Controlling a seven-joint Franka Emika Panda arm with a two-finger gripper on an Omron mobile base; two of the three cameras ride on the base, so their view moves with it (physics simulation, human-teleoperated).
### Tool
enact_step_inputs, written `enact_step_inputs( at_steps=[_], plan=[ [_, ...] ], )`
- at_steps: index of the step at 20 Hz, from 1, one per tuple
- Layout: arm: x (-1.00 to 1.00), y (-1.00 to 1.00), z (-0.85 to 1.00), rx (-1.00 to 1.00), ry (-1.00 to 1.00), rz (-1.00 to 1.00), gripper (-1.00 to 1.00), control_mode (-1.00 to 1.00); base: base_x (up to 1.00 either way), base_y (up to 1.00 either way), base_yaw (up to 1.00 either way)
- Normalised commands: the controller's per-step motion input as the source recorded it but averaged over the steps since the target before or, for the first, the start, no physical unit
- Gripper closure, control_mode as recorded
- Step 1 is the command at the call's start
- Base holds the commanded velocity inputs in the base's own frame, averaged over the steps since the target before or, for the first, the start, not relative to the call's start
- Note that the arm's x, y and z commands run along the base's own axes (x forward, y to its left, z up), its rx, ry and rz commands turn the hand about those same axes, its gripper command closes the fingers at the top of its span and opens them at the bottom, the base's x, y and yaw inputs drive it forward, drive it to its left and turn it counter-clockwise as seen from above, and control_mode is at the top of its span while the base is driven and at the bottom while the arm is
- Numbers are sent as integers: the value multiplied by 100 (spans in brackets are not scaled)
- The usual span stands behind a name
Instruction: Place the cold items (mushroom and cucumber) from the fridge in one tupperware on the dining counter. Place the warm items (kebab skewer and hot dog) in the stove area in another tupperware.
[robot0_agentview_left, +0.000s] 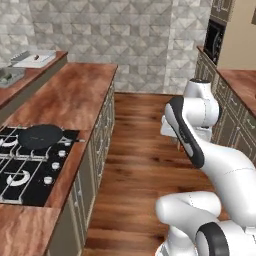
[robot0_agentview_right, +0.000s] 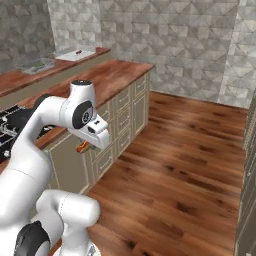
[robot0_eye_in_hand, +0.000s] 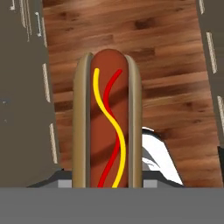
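**Risks.** At far left, a white tupperware (robot0_agentview_left: 33, 58) and a grey tub (robot0_agentview_left: 9, 76) stand on the dining counter (robot0_agentview_left: 58, 55), a raised ledge behind the cooktop (robot0_agentview_left: 30, 165). Both are well apart from the arm. A long carry is therefore judged to remain, and the wrong tub could be chosen if the cold and warm containers are confused. A small red-brown thing is noted in the white tub and greenish contents in the grey one; neither can be identified at this size. A dark pan (robot0_agentview_left: 41, 136) sits on the cooktop between the arm and the tubs. It could be struck if the load is carried low across the counter.

The hot dog (robot0_eye_in_hand: 107, 127) is held in the gripper (robot0_agentview_right: 89, 144) over the open wood floor (robot0_agentview_left: 140, 165), beside the cabinet fronts. In the hand view it runs lengthwise away from the camera, so it is gripped near one end. The finger tips are hidden behind the bun, but the jaws are judged partly closed and clamped on it. With most of its length overhanging, it could pivot or slip out during a fast swing. It would then drop to the floor, out of easy reach.

**Count.**
- Hot dog: one.
- Tubs: two.
- Pan: one.
- Cooktop: one.
- Gripper: one.
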Motion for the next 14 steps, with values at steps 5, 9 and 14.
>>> enact_step_inputs(
  at_steps=[5,9,14],
  plan=[
    [0,0,0,0,0,0,100,100,100,-15,-26],
    [0,0,0,0,0,0,100,100,100,-36,-2],
    [0,0,0,0,0,0,100,100,100,-16,0]
  ],
)
